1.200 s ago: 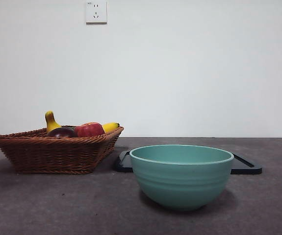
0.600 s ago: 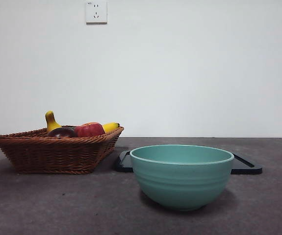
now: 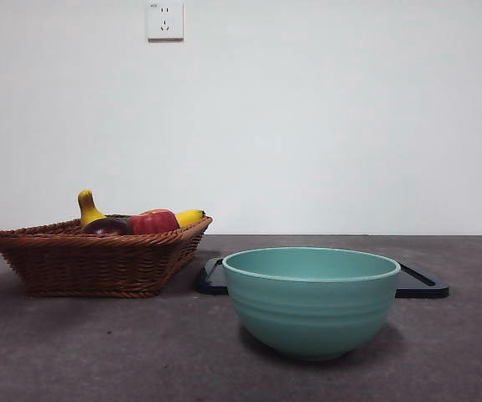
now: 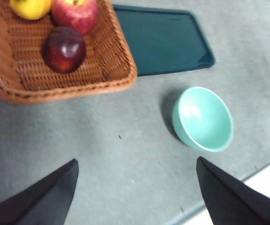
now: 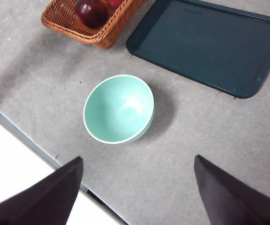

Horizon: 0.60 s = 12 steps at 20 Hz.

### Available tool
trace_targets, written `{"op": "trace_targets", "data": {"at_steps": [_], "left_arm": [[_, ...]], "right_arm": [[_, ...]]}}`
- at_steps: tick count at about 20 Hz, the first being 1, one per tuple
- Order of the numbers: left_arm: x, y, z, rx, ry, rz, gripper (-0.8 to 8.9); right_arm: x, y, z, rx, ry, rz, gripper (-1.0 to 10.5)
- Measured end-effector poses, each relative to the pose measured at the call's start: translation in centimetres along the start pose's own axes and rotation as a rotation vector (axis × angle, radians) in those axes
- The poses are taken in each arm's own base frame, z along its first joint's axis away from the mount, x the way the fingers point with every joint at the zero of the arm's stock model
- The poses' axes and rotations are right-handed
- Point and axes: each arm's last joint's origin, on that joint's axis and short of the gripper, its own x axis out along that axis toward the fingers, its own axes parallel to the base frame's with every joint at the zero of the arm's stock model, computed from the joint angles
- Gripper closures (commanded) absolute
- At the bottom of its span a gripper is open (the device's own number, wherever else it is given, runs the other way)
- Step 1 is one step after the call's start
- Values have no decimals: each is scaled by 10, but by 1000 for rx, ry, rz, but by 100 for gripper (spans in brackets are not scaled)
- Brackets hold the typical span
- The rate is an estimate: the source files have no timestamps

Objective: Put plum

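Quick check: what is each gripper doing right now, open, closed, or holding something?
Left gripper: open, holding nothing, high above the table.
Right gripper: open, holding nothing, high above the bowl.

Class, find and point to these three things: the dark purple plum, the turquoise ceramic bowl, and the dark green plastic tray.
dark purple plum (image 4: 64,48), left wrist view, middle of its skin.
turquoise ceramic bowl (image 5: 118,108), right wrist view, inner wall.
dark green plastic tray (image 5: 210,42), right wrist view, bare floor.

Plum (image 3: 104,226) in basket (image 3: 90,264), left of bowl (image 3: 310,301).
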Motion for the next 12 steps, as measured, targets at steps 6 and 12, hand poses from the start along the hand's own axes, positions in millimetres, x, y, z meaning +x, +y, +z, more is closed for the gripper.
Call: {"op": "trace_targets", "data": {"at_steps": [6, 12], "left_arm": [[35, -2, 48, 55, 34, 82, 408], [99, 6, 92, 95, 87, 203, 408]], "right_arm": [[0, 0, 0, -2, -1, 2, 567], [0, 0, 0, 4, -1, 1, 567]]}}
